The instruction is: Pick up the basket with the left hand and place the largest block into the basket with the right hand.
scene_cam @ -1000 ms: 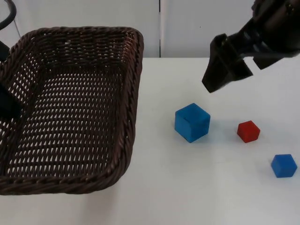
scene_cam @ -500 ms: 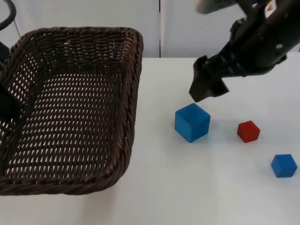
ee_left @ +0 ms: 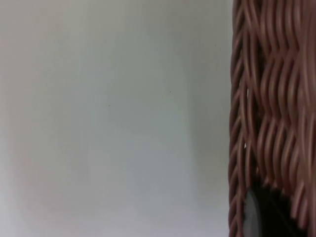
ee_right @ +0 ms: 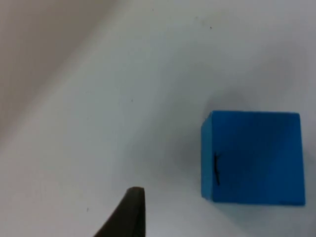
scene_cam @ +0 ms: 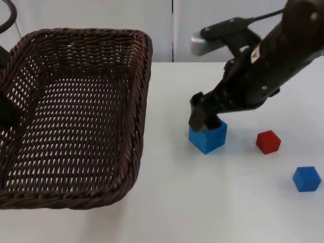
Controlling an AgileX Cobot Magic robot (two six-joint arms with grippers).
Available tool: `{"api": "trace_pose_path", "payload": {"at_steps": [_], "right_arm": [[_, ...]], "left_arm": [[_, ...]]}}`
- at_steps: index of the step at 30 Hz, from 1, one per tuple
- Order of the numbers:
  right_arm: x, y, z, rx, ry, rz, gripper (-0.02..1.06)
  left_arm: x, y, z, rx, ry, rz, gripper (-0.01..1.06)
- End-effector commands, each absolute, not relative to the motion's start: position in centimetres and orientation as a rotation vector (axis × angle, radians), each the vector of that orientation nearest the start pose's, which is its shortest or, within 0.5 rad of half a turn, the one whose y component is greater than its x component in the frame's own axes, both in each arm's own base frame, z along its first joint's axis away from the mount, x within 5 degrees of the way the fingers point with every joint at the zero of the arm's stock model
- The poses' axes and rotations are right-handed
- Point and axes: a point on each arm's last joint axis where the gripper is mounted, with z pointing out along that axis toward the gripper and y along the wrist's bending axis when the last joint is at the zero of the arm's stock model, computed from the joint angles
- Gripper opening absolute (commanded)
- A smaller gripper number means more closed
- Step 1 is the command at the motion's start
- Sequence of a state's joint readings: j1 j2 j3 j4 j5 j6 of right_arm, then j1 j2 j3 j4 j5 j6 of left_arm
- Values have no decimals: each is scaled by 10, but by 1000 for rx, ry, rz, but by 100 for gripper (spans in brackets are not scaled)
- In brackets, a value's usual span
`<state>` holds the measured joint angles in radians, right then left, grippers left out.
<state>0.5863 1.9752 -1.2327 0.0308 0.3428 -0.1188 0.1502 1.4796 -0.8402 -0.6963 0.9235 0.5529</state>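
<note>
Fingers of the left gripper appear clamped on the raised basket at its left wall. Right gripper stands spread over the large blue block, holding nothing. Judged rigid, light, smooth-sided: grip opposite flat faces squarely. Red block and small blue block lie apart.

brown wicker basket beside large blue block

Basket left of blocks (apart)
</note>
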Motion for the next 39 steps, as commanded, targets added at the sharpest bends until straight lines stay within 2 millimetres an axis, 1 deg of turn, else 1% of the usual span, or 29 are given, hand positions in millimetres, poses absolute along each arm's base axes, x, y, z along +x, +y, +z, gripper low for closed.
{"api": "trace_pose_path", "payload": {"at_steps": [1,2,5,7,9,14,15,20,26,27,28,29,30,31,32,33,34,35,36,37,38,39], "right_arm": [[349,234,145,-872,2415,194,104],[349,234,145,-872,2415,194,104],[357,237,134,-922,2407,157,104],[361,240,128,-926,2409,155,104],[363,241,127,-925,2408,155,103],[371,247,114,-925,2413,156,96],[371,247,114,-925,2413,156,96],[374,249,99,-920,2428,157,94],[373,248,92,-925,2444,154,93],[373,248,91,-925,2446,154,92],[373,248,91,-925,2446,154,89],[373,248,90,-926,2447,153,83],[373,248,90,-926,2447,153,78],[373,248,90,-929,2446,151,70],[373,248,90,-929,2446,151,70],[373,248,90,-929,2446,151,62],[374,248,90,-928,2443,152,51],[373,248,90,-928,2444,152,45],[374,248,91,-927,2442,153,41],[373,248,93,-927,2441,153,36],[373,248,93,-927,2441,153,36],[373,248,97,-929,2446,151,29]], "left_arm": [[259,-9,224,-11,2748,-738,0],[259,-9,224,-11,2748,-738,0],[259,-9,224,-11,2748,-738,0],[259,-9,224,-11,2748,-738,0],[259,-9,224,-12,2747,-736,0],[259,-9,224,-14,2744,-732,0],[259,-9,224,-14,2744,-732,0],[259,-9,224,-14,2744,-732,0],[260,-9,224,-16,2740,-727,0],[260,-8,224,-18,2738,-723,0],[260,-8,224,-18,2738,-723,0],[260,-8,224,-19,2737,-721,0],[260,-8,224,-19,2736,-720,0],[260,-8,224,-19,2736,-720,0],[260,-8,224,-19,2736,-720,0],[260,-8,224,-19,2736,-720,0],[260,-8,224,-19,2736,-720,0],[260,-8,224,-19,2736,-720,0],[260,-8,224,-19,2736,-720,0],[260,-8,224,-19,2736,-720,0],[260,-8,224,-19,2736,-720,0],[260,-8,224,-19,2736,-720,0]]}}
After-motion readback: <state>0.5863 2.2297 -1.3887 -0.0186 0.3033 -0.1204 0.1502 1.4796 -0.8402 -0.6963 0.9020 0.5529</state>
